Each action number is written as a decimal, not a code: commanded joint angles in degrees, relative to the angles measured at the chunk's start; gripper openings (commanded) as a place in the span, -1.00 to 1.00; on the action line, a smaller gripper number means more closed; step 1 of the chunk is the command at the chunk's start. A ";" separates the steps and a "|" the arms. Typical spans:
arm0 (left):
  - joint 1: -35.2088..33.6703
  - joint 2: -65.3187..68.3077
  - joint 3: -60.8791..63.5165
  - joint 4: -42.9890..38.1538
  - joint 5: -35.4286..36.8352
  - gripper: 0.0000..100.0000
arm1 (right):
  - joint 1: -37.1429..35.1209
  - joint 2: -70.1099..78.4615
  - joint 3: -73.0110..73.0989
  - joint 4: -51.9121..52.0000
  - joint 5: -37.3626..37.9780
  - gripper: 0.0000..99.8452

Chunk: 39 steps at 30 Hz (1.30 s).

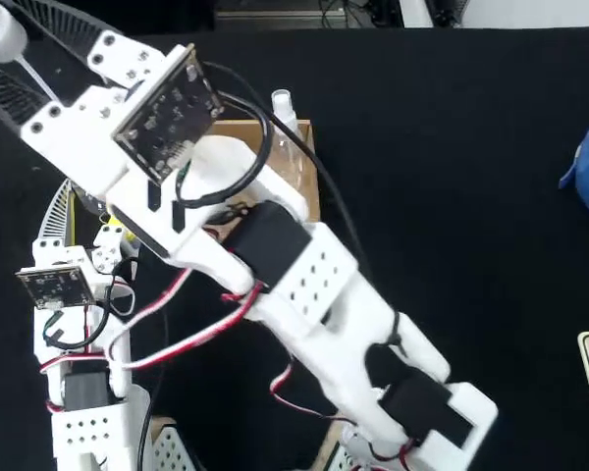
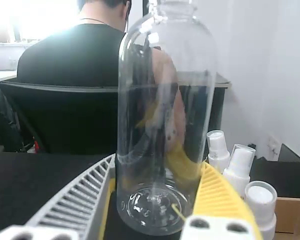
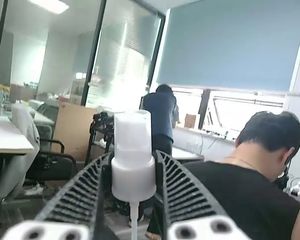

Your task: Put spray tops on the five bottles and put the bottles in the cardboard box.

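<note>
I saw left gripper [image 2: 145, 170] closed on bottle [image 2: 165, 100] | right gripper [image 3: 133, 165], arm stretched out, closed on spray top [image 3: 133, 145]

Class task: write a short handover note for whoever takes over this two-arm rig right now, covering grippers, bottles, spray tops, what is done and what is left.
Left gripper: shut on a clear bottle, upright, no top on it.
Right gripper: shut on a spray top, its tube hanging down.
Three more spray tops stand beside the held bottle, apparently on bottles, near the cardboard box; whether inside it is unclear.
Done: probably three bottles topped.
Left: fit the held top on the held bottle, box it, then the rest.
</note>
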 commanded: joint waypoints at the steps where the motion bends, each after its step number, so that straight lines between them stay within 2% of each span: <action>1: 0.66 -1.23 1.01 -1.41 -0.62 -0.94 | -0.97 1.10 -4.62 -3.25 0.44 -0.98; 6: 0.66 -1.23 1.01 -1.41 -0.62 -0.94 | -0.79 2.59 -4.26 -2.73 0.44 -0.98; 19: 0.31 -1.23 1.01 -1.41 -0.62 -0.94 | -0.53 0.66 -0.40 7.21 0.44 -0.98; 35: 0.13 -1.23 1.01 -1.41 -0.62 -0.94 | -0.53 -21.32 31.78 6.77 0.44 -0.97; 37: 0.13 -1.23 1.01 -1.41 -0.62 -0.94 | -0.53 -22.11 32.57 6.77 0.44 -0.91; 39: 0.13 -1.23 1.01 -1.41 -0.62 -0.94 | -0.53 -22.11 32.66 7.21 0.35 -0.74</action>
